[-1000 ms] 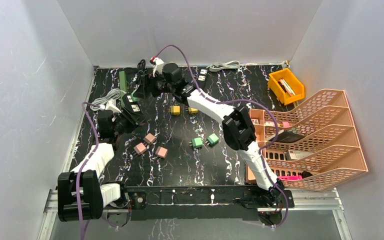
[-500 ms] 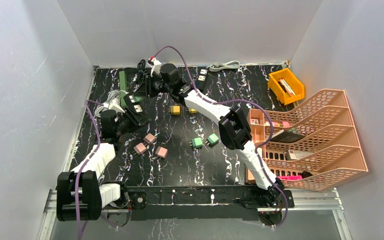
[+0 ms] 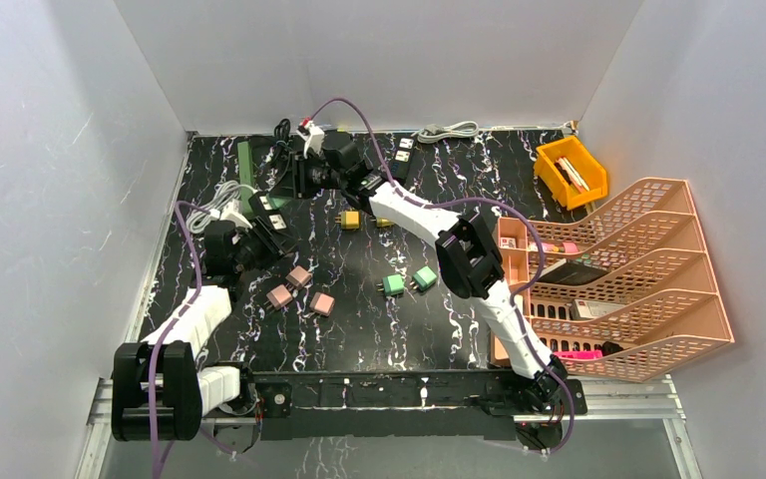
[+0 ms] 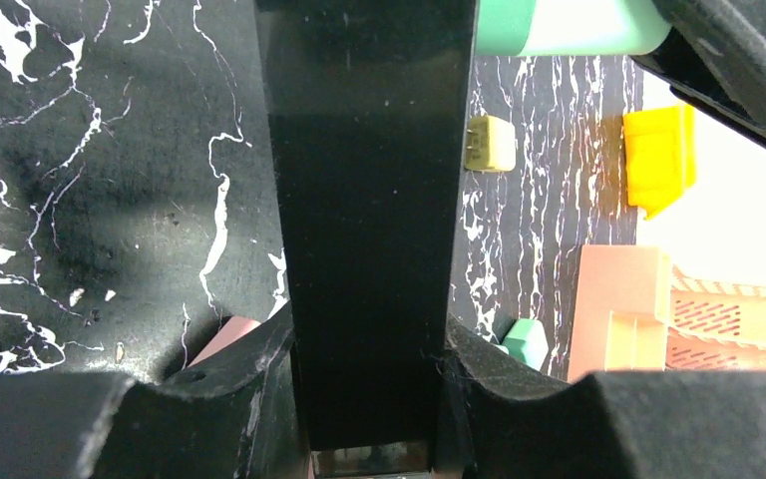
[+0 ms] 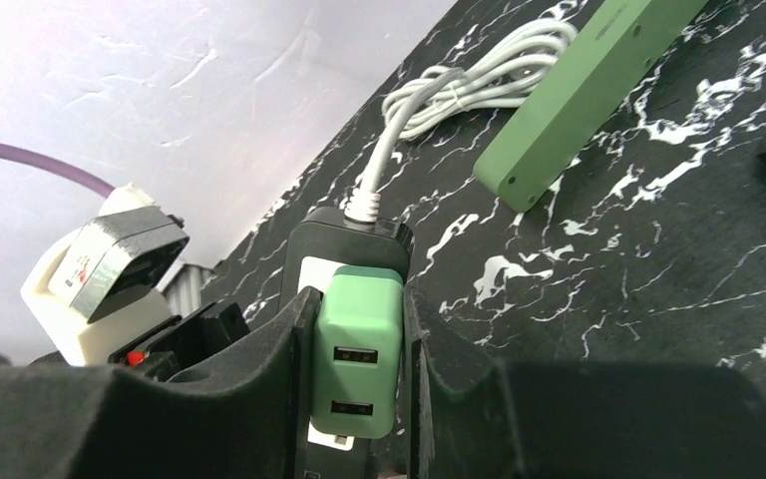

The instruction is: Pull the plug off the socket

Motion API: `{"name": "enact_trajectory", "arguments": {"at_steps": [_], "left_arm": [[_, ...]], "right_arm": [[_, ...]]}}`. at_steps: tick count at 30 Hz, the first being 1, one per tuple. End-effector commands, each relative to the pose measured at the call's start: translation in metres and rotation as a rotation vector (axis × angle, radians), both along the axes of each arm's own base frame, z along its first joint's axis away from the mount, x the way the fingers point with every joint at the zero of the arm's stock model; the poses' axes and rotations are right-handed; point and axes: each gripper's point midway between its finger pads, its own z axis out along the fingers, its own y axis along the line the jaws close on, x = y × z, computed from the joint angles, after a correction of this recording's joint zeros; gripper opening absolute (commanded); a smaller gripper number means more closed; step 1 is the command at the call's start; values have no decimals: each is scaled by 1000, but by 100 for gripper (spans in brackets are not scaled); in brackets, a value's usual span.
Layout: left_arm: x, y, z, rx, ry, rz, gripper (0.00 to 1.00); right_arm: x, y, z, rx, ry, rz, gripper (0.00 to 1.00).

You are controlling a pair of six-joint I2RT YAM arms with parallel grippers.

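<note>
Black plastic dominates the top view: the black socket strip (image 3: 271, 210) sits at the far left of the table, its long axis running from far-left to near-right between the left gripper (image 3: 262, 224) and the right gripper (image 3: 295, 184).

From the left wrist, that gripper's fingers (image 4: 249, 364) are clamped together on the strip's near end; the strip runs straight away from the camera, with the green plug (image 4: 569, 25) at its far end.

From the right wrist, the plug stands seated in the strip's face, no gap showing beneath it; its two ports face out towards the camera, its pins presumably point down into the strip, and its long side lies along the strip's length; the right gripper's fingers (image 5: 294, 339) press against both its flanks.

Judged so, both grips are set and the pull itself remains; nothing has come free.
</note>
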Motion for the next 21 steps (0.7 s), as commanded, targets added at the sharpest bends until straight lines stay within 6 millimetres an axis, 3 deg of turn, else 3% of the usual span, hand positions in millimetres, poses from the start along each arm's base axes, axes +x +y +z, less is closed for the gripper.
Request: {"name": "enact_trajectory", "arguments": {"at_steps": [1,5,9,13,17,18,19,21], "left_arm": [[13,16,21,-17,-38,84,0],[13,31,14,-37,5,141,0],[13,40,8,-51,34,172,0],[14,44,7,-59,43,182,0],[15,48,9,-53,42,191,0],[14,49,9,-49,43,193,0],[14,50,9,-46,44,197,0],[14,51,9,-44,45,200,0]], "right_arm": [[-19,-22,87,225,-13,196,0],[-8,-22,78,1,-206,-2,0],[-16,-19,79,-252,-546,-204,0],[-23,-20,78,-131,-395,-78,0],[-38,-44,103,285,22,253,0],[-41,-44,106,285,27,279,0],[-38,-36,103,206,-75,243,0],[-30,-23,89,-117,-327,-25,0]]}}
